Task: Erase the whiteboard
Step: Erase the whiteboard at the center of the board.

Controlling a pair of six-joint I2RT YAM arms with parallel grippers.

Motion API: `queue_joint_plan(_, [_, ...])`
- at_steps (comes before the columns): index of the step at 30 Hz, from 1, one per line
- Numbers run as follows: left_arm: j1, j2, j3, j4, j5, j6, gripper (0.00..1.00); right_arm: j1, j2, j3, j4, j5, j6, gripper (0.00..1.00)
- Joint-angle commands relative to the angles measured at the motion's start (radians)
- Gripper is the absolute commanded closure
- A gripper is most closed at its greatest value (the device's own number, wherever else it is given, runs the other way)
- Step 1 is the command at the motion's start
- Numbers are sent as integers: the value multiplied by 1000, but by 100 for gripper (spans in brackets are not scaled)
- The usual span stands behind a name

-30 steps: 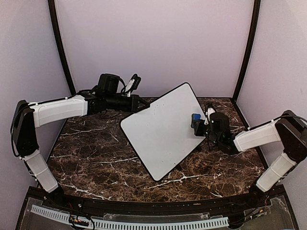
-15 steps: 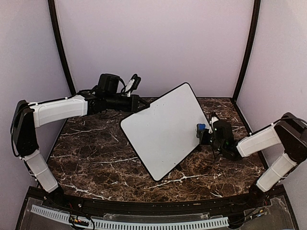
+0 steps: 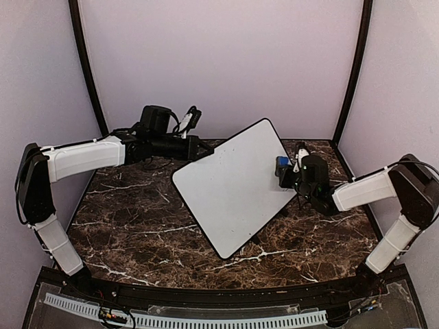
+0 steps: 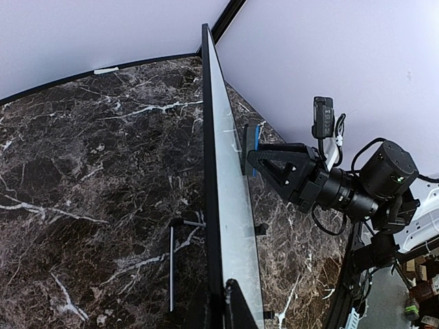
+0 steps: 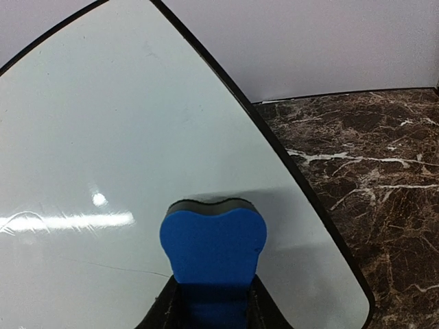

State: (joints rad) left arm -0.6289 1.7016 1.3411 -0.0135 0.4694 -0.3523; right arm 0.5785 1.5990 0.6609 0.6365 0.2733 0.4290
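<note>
Right jaws clamped on blue eraser (image 5: 212, 243), up against whiteboard (image 3: 233, 185) near its right edge; board face runs leftward. Left jaws clamped on its far-left edge, propping it.

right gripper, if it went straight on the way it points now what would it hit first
The whiteboard: the right gripper points squarely at its white face, the held blue eraser leading. From the side the eraser looks on or nearly on the surface.
</note>
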Motion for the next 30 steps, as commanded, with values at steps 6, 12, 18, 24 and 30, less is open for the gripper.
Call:
queue_joint_plan(6, [-38, 8, -25, -100, 73, 88, 100, 0, -52, -203, 6, -25, 39, 73])
queue_joint_plan(12, [-38, 8, -26, -98, 73, 85, 100, -7, -74, -234, 9, -16, 41, 73])
queue_joint_plan(18, [-38, 9, -26, -98, 73, 85, 100, -31, -39, -150, 3, -31, 28, 73])
queue_joint_plan(24, [-38, 5, -25, -100, 72, 88, 100, -60, 4, -32, -27, -49, 5, 73])
queue_joint_plan(30, [-38, 3, -23, -103, 70, 90, 100, -69, 16, -16, -38, -59, 6, 73])
